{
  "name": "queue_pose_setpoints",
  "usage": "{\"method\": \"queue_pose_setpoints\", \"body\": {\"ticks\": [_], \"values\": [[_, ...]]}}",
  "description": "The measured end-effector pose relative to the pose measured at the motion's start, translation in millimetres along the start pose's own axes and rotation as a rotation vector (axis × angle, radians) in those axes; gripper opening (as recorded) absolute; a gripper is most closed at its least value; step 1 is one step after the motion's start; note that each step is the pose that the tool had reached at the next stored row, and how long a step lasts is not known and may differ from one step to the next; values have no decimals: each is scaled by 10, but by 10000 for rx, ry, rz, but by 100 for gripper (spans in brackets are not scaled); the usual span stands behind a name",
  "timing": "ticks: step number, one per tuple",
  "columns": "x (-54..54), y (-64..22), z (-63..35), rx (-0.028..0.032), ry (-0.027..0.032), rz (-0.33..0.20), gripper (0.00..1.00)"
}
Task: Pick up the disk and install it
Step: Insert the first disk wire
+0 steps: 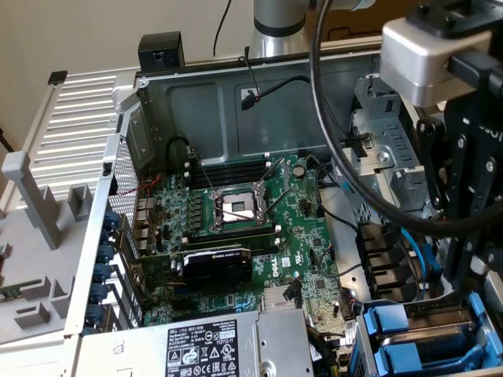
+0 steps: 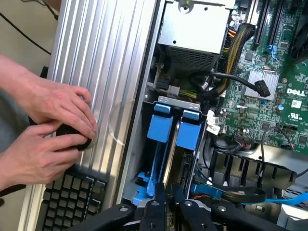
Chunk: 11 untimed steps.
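The disk (image 2: pixel 159 132) stands on edge in the drive bay at the corner of the open computer case, and its bright blue carrier frame runs back towards my fingers. A second blue carrier (image 2: pixel 188 130) sits beside it. My black gripper (image 2: pixel 168 211) is at the near end of the disk, its fingers (image 2: pixel 154 211) drawn close together on the thin edge. In the exterior view the gripper (image 1: pixel 465 259) hangs over the bay at the right, with blue carrier plastic (image 1: pixel 479 310) just under it and two blue carrier ends (image 1: pixel 389 326) in front.
A person's two hands (image 2: pixel 53 125) rest on a black round object on the ribbed metal panel (image 2: pixel 106 62), above a keyboard (image 2: pixel 67 197). Inside the case are the motherboard (image 1: pixel 236 208), a graphics card (image 1: pixel 216 267), the silver power supply (image 1: pixel 212 345) and loose black cables (image 2: pixel 226 77).
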<state>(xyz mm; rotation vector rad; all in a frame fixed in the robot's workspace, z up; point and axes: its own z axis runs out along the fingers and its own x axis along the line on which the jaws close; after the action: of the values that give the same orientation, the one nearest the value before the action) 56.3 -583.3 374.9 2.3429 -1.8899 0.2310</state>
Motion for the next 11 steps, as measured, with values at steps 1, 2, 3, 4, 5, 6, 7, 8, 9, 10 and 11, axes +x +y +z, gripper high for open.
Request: {"method": "queue_pose_setpoints", "body": {"ticks": [1,2,3,4,5,6,7,8,9,10,11], "values": [[-20,-4,-4,-22,105,-4,17],[-36,-8,-7,-45,211,-9,17],[-41,-10,-8,-57,268,-13,17],[-41,-10,-8,-57,268,-13,17],[-41,-10,-8,-57,268,-13,17],[-41,-9,-8,-57,269,-13,17],[-42,-9,-8,-57,268,-12,17],[-54,-11,-10,-60,285,-11,17],[-70,-14,-13,-74,345,-13,17],[-88,-19,-16,-86,405,-16,17],[-107,-23,-18,-99,464,-20,17]]}}
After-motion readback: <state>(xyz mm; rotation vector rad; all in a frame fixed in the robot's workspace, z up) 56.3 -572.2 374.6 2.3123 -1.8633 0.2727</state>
